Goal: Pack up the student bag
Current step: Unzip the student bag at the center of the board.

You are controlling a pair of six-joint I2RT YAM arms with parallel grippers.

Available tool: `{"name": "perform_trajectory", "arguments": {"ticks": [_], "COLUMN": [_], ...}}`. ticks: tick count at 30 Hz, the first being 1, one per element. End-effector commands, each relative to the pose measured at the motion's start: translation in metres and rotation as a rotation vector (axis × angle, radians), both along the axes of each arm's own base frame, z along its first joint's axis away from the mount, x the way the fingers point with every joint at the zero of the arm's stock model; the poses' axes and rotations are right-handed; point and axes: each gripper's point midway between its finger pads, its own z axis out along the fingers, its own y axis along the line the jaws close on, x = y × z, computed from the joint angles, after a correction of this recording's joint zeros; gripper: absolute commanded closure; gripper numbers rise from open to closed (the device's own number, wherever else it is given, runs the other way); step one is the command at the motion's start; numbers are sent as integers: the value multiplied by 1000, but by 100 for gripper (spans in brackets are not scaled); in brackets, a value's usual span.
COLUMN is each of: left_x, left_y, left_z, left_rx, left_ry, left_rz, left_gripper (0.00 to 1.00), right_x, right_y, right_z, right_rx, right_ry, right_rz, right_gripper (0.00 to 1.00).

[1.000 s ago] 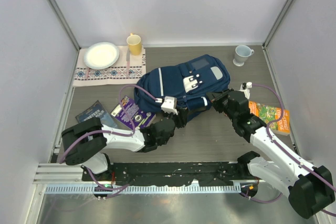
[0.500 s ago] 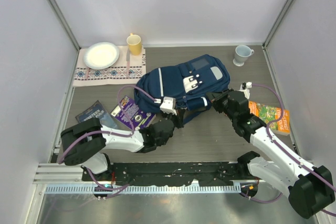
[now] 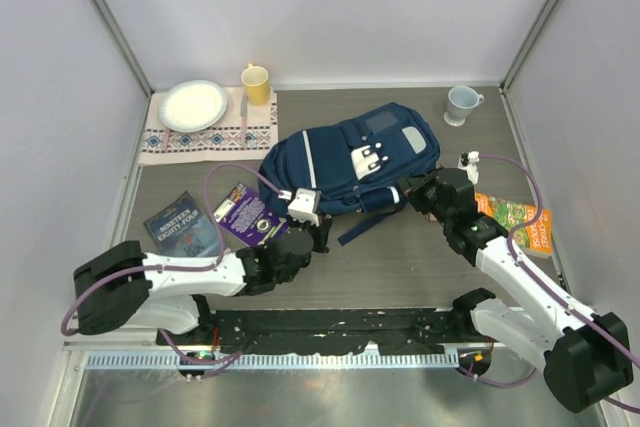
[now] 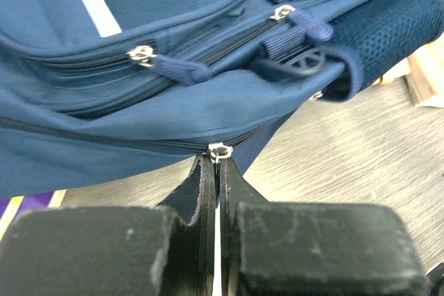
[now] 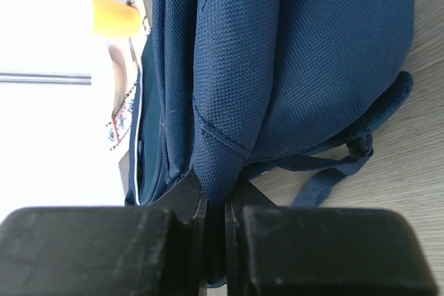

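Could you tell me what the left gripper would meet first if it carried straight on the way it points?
The student bag. The left gripper, jaws closed on a zipper pull at the bag's lower seam, points straight into the navy fabric right behind it.

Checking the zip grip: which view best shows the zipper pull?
Left wrist: the silver zipper pull sits pinched in the left claw. Top external hides it; right wrist shows only mesh on the student bag.
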Motion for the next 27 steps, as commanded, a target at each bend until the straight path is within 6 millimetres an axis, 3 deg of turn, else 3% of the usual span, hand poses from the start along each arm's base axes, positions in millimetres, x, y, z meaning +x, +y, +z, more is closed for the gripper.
{"name": "perform_trajectory", "arguments": {"ticks": [1,4,6,9,10,12,13,15,17,18,21,25,27], "left_x": [-20,-38,-47,-67,-71,-79,-83,-82,-77,-71,-59,-51,-47], "left_y": [24,31,32,15,10,-2,-8,-18,-25,-28,-39,-60,-71], "left_z": [-19,-34,-33,-25,-23,-21,-21,-23,-25,-29,-24,-25,-14], "left_rx": [119,157,135,92,87,81,80,74,64,60,49,47,27], "left_ry": [71,128,138,162,168,192,199,200,198,199,190,193,178], "left_rz": [-60,-138,-187,-327,-356,-426,-449,-461,-446,-412,-366,-369,-377], "left_gripper": [100,100,100,100,100,100,100,100,100,100,100,100,100], "right_x": [29,37,43,57,63,73,78,86,89,89,80,54,42], "right_y": [-23,-31,-36,-49,-48,-41,-48,-53,-64,-67,-78,-97,-95], "right_z": [47,40,38,35,41,30,32,18,14,13,17,27,32], "right_rx": [-33,-90,-143,-215,-231,-231,-248,-262,-274,-276,-319,-396,-386], "right_ry": [-149,-122,-121,-89,-105,-68,-44,15,35,38,39,52,41], "right_rz": [-67,-40,-13,-22,-1,66,65,68,45,42,19,-35,-26], "right_gripper": [99,99,99,99,99,98,96,86,68,46,29,23,23]}}
